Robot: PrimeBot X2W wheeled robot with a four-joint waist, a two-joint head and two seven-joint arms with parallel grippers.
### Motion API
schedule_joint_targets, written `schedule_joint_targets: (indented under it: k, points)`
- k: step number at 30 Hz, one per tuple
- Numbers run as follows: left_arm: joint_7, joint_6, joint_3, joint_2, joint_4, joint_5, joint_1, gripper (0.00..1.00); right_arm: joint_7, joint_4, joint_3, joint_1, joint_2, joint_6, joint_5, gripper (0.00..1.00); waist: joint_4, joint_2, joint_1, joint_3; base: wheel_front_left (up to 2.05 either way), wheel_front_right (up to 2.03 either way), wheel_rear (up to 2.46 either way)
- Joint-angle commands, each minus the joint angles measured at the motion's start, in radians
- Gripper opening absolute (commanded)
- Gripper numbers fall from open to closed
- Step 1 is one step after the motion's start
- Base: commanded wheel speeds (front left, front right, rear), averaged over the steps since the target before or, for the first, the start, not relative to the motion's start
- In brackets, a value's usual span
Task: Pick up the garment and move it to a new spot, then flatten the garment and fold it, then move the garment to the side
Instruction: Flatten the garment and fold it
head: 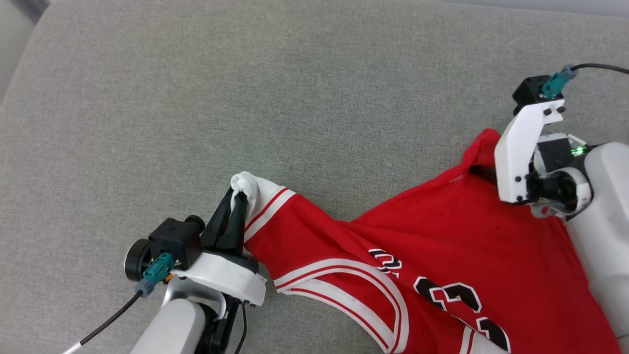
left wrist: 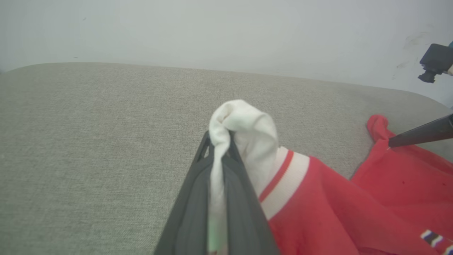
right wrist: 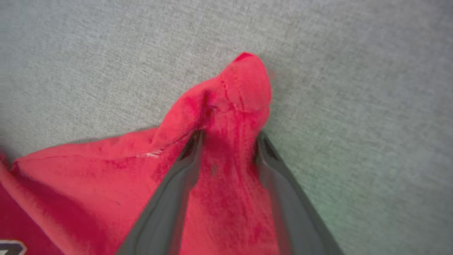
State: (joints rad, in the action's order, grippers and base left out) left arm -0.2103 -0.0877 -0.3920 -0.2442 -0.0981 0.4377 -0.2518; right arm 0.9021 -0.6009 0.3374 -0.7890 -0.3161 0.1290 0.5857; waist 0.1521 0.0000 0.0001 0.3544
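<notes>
Left gripper (left wrist: 220, 139) is clamping the white sleeve (left wrist: 247, 131) of the shirt (head: 442, 231). Its fingers are sitting nearly together with a strip of white cloth sandwiched between them, and the sleeve end is bunching over the tips. Right gripper (right wrist: 229, 138) is closing on a red fold at the shirt's upper right in the head view, with its fingers still about half open on either side of the cloth and a peak poking past the tips. Shirt is lying on the grey cushion (head: 221, 88), spanning the lower right of the head view, between the two grippers, creased, not flat. Striped trim (head: 268, 206) is sitting just behind the left grip. Black-and-white numbers (head: 452, 295) are facing up near the bottom edge. Right forearm (head: 599, 246) is overlapping the shirt's right side.
</notes>
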Motion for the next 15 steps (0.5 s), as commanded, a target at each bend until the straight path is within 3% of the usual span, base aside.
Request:
schedule_joint_targets:
  k: [1, 8, 15]
  points:
    - [-0.004, 0.003, 0.0, 0.0, -0.002, 0.004, -0.012, 0.0, 0.0, -0.019, 0.027, 0.038, 0.025, 0.003, 0.014, 0.0, -0.001, 0.0, -0.0001, -0.006, 0.0, 0.0, 0.0]
    - [-0.012, 0.004, 0.012, -0.019, -0.03, 0.008, -0.018, 0.0, -0.168, 0.026, 0.087, -0.015, -0.026, 0.002, 0.021, 0.0, -0.026, 0.0, -0.0001, -0.084, 0.0, 0.0, 0.0]
    - [0.026, 0.011, 0.028, -0.065, -0.035, -0.002, -0.076, 0.0, -0.309, 0.002, 0.052, -0.011, -0.032, 0.002, 0.013, 0.0, -0.08, 0.0, -0.0001, -0.21, 0.0, 0.0, 0.0]
